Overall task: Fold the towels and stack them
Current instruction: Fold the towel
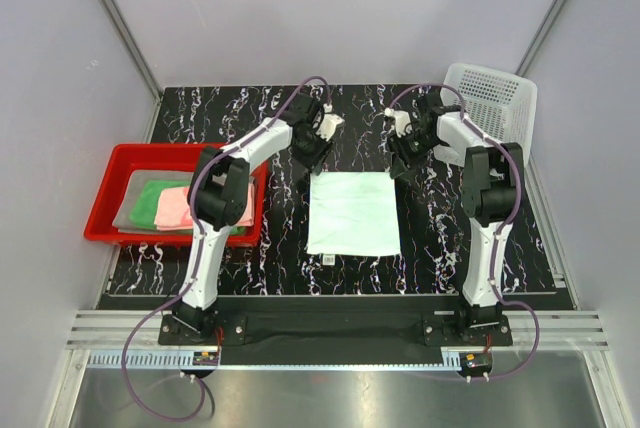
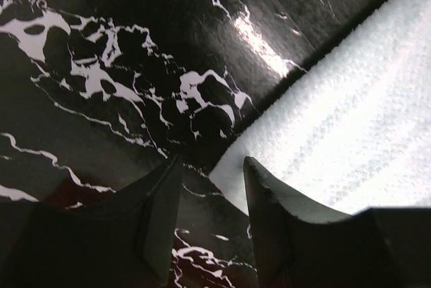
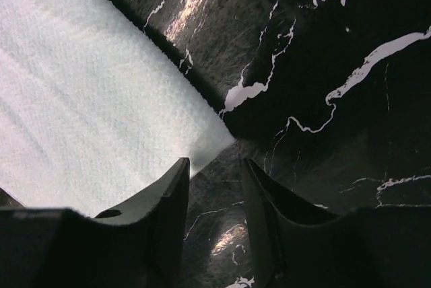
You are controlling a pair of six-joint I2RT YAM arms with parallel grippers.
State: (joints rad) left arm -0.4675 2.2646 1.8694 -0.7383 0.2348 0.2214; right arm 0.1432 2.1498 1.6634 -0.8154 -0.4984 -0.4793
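Observation:
A pale mint-green towel (image 1: 353,213) lies spread flat in the middle of the black marbled table. My left gripper (image 1: 315,158) hovers at its far left corner, open, and the towel (image 2: 350,120) corner reaches into the gap between the fingertips. My right gripper (image 1: 398,163) is at the far right corner, open too, and the towel (image 3: 87,99) corner points toward the gap between its fingers (image 3: 168,200). A bright green towel (image 1: 150,203) and a salmon-pink towel (image 1: 178,206) rest on a grey towel (image 1: 130,213) in the tray.
The red tray (image 1: 105,198) sits at the table's left edge, partly behind my left arm. A white perforated basket (image 1: 495,98) leans at the back right corner. Grey walls close in the table on the far, left and right sides.

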